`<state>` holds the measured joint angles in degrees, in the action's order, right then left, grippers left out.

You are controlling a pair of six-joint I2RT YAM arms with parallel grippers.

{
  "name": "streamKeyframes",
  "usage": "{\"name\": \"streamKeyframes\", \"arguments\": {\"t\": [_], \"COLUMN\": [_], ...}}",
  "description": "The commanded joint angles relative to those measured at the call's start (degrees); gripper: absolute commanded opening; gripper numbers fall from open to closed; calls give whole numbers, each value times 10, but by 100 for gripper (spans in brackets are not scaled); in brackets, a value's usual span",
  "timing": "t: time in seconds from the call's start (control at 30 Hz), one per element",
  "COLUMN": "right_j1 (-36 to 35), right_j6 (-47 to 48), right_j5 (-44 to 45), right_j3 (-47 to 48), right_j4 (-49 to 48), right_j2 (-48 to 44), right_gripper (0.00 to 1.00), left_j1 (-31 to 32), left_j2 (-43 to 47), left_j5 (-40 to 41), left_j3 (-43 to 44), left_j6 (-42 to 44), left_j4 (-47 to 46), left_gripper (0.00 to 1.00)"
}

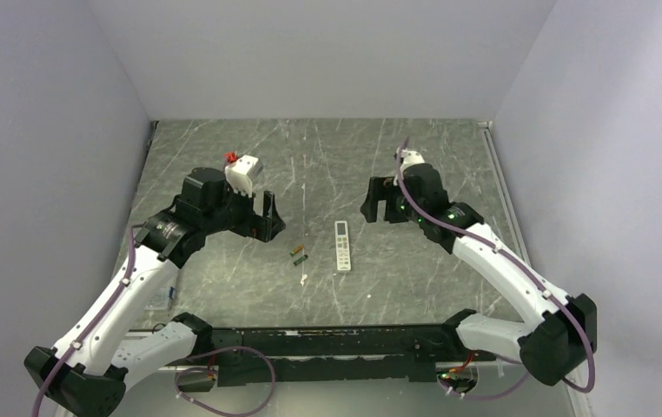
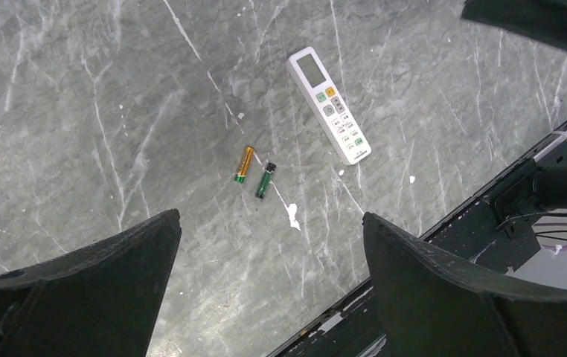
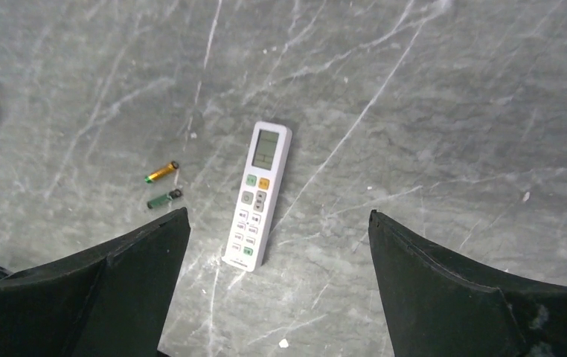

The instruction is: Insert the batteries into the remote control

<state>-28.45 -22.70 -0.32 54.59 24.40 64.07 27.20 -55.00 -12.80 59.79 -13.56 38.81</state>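
Note:
The white remote control (image 1: 342, 245) lies face up on the grey marble table, display end away from the arm bases. It also shows in the left wrist view (image 2: 329, 104) and the right wrist view (image 3: 258, 195). Two batteries lie just left of it: an orange-gold one (image 1: 295, 252) (image 2: 244, 163) (image 3: 161, 172) and a greenish one (image 1: 301, 259) (image 2: 266, 180) (image 3: 164, 198). My left gripper (image 1: 268, 219) (image 2: 269, 245) hovers open and empty, left of the batteries. My right gripper (image 1: 380, 201) (image 3: 279, 245) hovers open and empty, beyond and right of the remote.
A black rail (image 1: 327, 343) runs along the table's near edge between the arm bases. A small clear bag (image 1: 158, 297) lies by the left arm. Grey walls close in the table on three sides. White specks dot the marble.

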Motion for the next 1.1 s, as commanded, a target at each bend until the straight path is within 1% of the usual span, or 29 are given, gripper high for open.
{"name": "streamKeyframes", "arguments": {"t": [0.0, 0.23, 0.33, 0.5, 0.7, 0.83, 1.07], "right_j1": [-36, -99, -122, -156, -186, -200, -220], "right_j6": [-7, -22, -30, -47, -77, -105, -156], "right_j5": [54, 105, 115, 126, 141, 150, 158], "right_j3": [21, 45, 51, 58, 65, 64, 57], "right_j4": [21, 46, 55, 62, 70, 75, 70], "right_j2": [31, 90, 112, 138, 162, 183, 220], "right_gripper": [92, 90, 90, 90, 89, 88, 82], "left_j1": [0, 0, 0, 0, 0, 0, 0], "left_j2": [7, 14, 10, 11, 9, 9, 12], "left_j5": [-4, 19, 37, 42, 72, 77, 85], "left_j3": [1, -1, 1, 2, 3, 4, 4], "left_j6": [13, 10, 9, 6, 0, -1, -3], "left_j4": [-7, -5, 2, 3, 11, 11, 14], "left_gripper": [99, 99, 99, 99, 99, 99, 99]}}
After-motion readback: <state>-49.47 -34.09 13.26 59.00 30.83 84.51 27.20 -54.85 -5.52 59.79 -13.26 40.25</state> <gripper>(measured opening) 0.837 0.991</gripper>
